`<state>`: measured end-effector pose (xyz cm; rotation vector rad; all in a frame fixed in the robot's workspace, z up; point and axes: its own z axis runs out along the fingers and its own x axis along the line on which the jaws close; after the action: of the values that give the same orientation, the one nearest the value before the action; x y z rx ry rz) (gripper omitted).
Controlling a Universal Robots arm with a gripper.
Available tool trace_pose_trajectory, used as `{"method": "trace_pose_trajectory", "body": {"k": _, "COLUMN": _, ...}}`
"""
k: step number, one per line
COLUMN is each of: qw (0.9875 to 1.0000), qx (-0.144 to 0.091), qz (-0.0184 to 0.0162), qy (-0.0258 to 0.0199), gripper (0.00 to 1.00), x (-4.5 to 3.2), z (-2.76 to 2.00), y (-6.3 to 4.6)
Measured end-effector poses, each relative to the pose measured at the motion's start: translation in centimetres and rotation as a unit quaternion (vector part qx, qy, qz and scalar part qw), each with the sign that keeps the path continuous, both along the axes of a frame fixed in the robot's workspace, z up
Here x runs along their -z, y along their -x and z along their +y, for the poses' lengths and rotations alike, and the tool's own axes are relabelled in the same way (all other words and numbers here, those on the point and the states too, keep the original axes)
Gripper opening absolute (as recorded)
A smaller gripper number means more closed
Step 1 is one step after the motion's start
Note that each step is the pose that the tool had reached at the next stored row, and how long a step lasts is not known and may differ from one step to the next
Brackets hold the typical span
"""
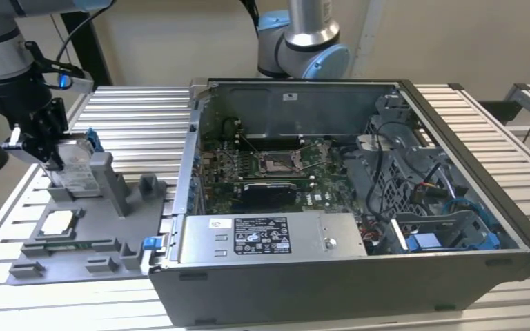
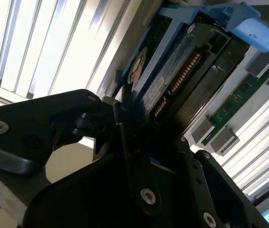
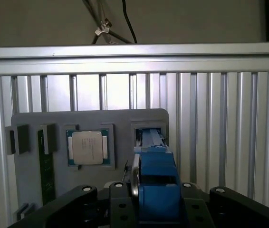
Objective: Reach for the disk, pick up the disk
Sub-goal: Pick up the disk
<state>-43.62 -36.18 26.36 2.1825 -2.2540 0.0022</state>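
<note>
Blue-framed disk (image 3: 157, 171) stands upright, pinched between the gripper's (image 1: 55, 160) jaws.

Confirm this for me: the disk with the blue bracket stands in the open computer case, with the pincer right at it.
Not right. The disk stands not in the computer case but in the grey fixture beside it, on the exterior view's left, as the exterior view shows. The pincer is right at it.
</note>
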Motion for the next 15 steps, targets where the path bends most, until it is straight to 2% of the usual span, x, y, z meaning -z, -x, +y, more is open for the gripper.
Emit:
{"method": "trace_pose_trajectory", "body": {"k": 3, "qw": 1.0000, "qx": 0.000, "qz": -0.0008, "qy": -0.0004, "gripper": 0.00, "x": -0.31, "z": 0.00, "y": 0.0}}
{"method": "trace_pose_trajectory", "body": {"k": 11, "qw": 1.0000, "qx": 0.000, "qz": 0.0001, "qy": 0.0000, "gripper": 0.00, "x": -3.03, "z": 0.00, "y": 0.0}}
{"method": "trace_pose_trajectory", "body": {"k": 15, "qw": 1.0000, "qx": 0.000, "qz": 0.0000, "qy": 0.0001, "gripper": 0.00, "x": -4.15, "z": 0.00, "y": 0.0}}
